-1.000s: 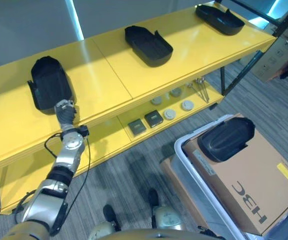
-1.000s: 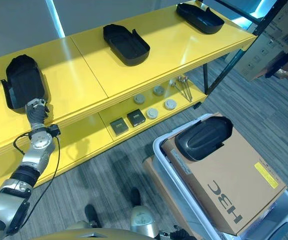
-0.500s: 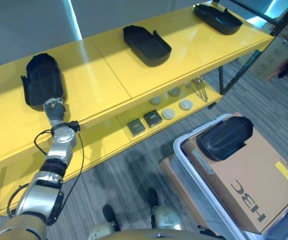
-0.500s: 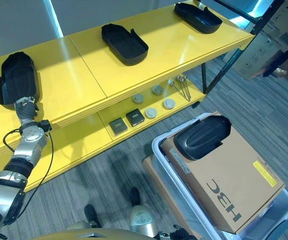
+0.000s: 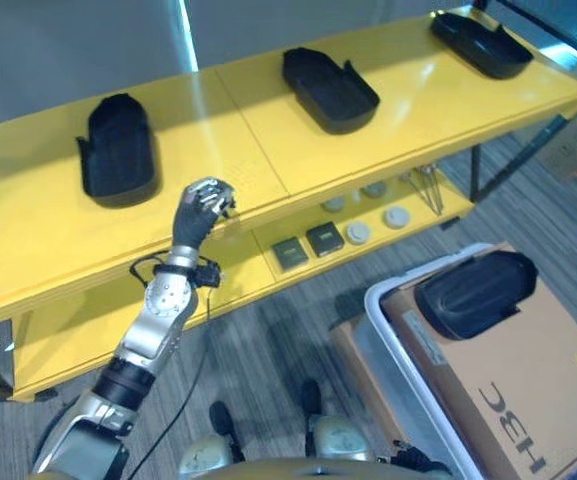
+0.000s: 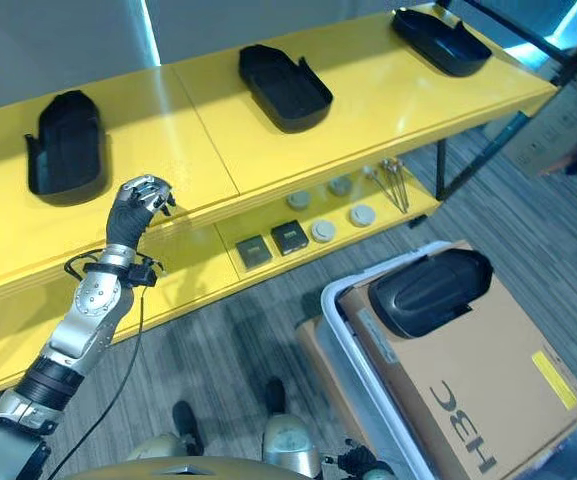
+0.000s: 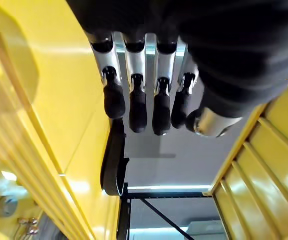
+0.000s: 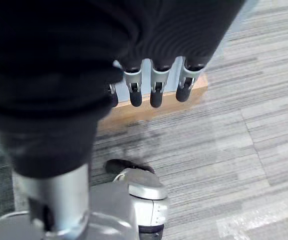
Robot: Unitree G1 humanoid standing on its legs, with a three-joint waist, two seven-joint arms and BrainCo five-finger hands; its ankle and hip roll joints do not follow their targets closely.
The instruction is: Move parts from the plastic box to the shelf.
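Since a second ago the left hand [image 5: 201, 203] has drawn back from the black part [image 5: 118, 161] at the left end of the shelf [image 5: 258, 140] and now hangs off its front edge, well clear of the part; the whole picture has also shifted, so the camera moved too. From the left eye, three black parts lie spaced along the yellow top, which looks like deliberate one-per-spot placing, with the middle part [image 5: 330, 89] and far part [image 5: 481, 30] apart from each other. From the right eye, one more part [image 6: 429, 291] rests on a cardboard box [image 6: 478, 390] set in the plastic box [image 6: 340, 310], likely next to go; small round and square pieces sit on the lower shelf, over grey carpet. The left wrist shows relaxed fingers [image 7: 138, 107], holding nothing. The right wrist shows the right hand [image 8: 153, 85] hanging loose and empty above the carpet.
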